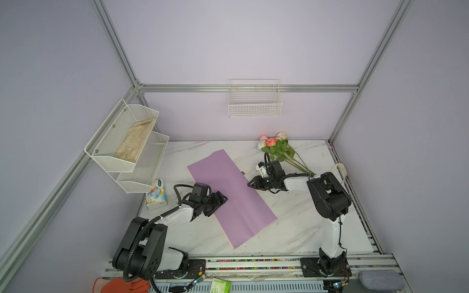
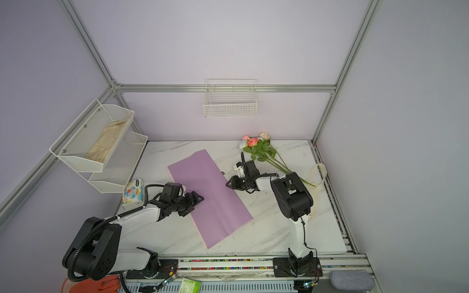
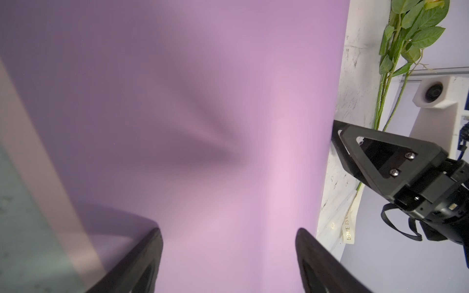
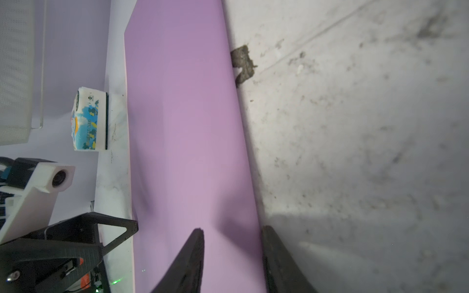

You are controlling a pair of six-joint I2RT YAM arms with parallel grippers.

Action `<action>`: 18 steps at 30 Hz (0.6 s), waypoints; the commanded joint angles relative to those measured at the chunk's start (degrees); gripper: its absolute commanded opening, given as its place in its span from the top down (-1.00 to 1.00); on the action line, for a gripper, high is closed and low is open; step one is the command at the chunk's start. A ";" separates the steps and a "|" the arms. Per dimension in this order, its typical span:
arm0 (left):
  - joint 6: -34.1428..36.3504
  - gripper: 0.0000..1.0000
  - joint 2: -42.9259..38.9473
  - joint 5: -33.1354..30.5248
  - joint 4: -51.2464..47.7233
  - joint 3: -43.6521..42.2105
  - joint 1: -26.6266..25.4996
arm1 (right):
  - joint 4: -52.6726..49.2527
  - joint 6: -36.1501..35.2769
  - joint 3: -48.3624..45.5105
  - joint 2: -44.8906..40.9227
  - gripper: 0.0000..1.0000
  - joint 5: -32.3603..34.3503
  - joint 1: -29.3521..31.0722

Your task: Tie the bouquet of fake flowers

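Lab test cell, aluminium frame (image 1: 190, 88), lilac walls (image 1: 228, 38), marble tabletop (image 1: 291, 215)

Free room at the lower right, crowded spots elsewhere
In both top views the bare table (image 1: 291, 228) between the paper sheet (image 1: 231, 195) and the right arm (image 1: 330, 200) is open. The bouquet of fake flowers (image 1: 281, 152) blocks the upper right. The tissue pack (image 1: 156, 194) and wire shelves (image 1: 121, 152) block the left.

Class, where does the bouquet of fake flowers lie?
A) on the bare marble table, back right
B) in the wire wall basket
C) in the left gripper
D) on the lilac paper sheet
A: the bouquet of fake flowers lies on the marble table, apart from the lilac paper sheet.
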 commanded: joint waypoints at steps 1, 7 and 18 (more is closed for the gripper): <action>-0.73 -0.63 1.16 -1.37 -3.57 -1.14 -0.54 | -9.27 -0.25 -2.53 -5.26 -0.02 6.46 -0.62; -0.46 -0.70 -7.04 -3.48 -8.80 -0.90 -0.54 | -10.64 -1.53 -6.64 -11.36 -0.19 8.00 -1.03; -0.83 -0.69 -9.22 -2.54 -13.59 -0.06 -0.74 | -11.95 -4.62 -5.07 -5.23 -0.09 5.57 -1.01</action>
